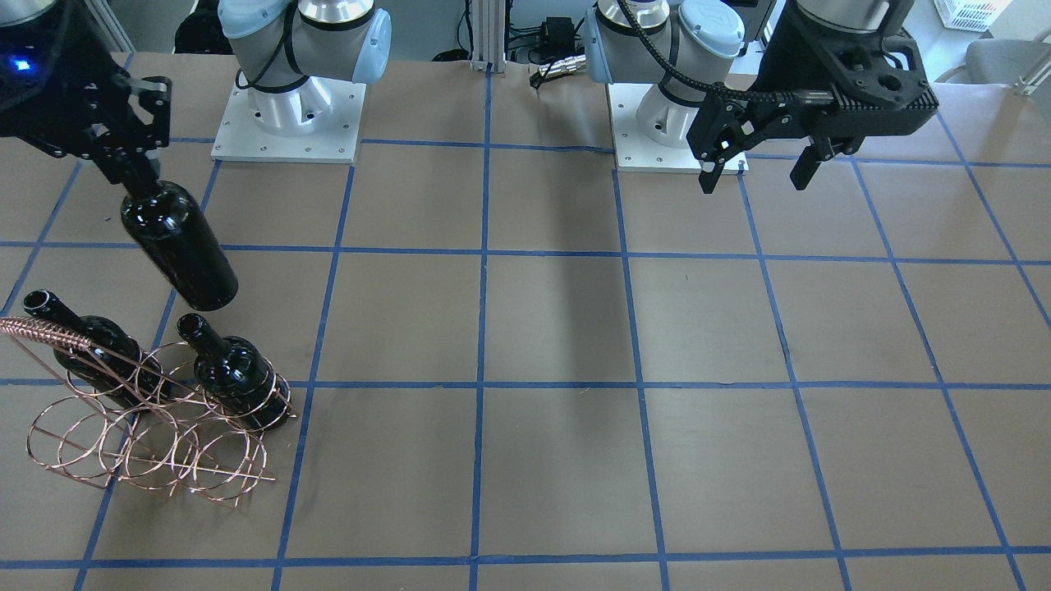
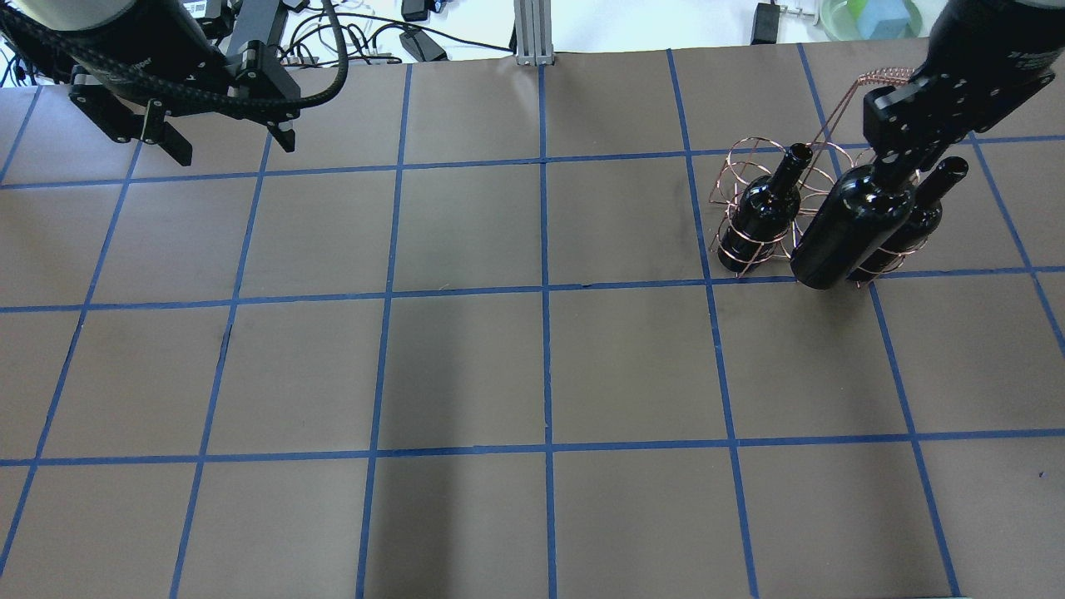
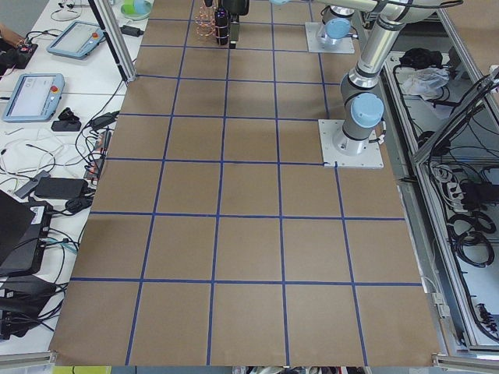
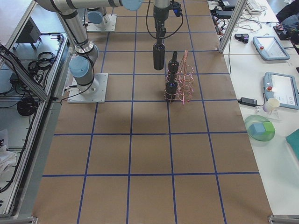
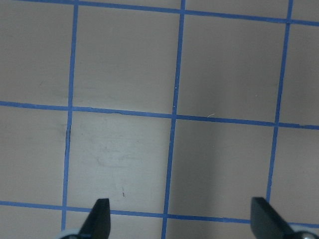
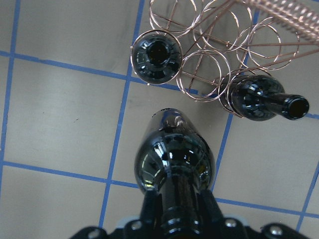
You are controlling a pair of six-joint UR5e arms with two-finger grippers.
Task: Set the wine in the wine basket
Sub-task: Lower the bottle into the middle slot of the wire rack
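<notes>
Now right fingers (image 6: 148,211) clench the wine (image 1: 181,246), which hangs below; left fingers (image 5: 101,216) spread.

The wine basket (image 1: 152,439) stands on the table (image 1: 575,328), in front of the robot's right arm. Two bottles sit in the rings of the basket's robot-facing row. The first bottle (image 1: 238,382) is at the end nearer the table's middle, the second bottle (image 1: 86,345) at the outer end. The wine (image 1: 181,250) hangs from the right gripper (image 1: 135,172) on the basket's robot side, level with the gap between those two and seemingly just short of the rings.
</notes>
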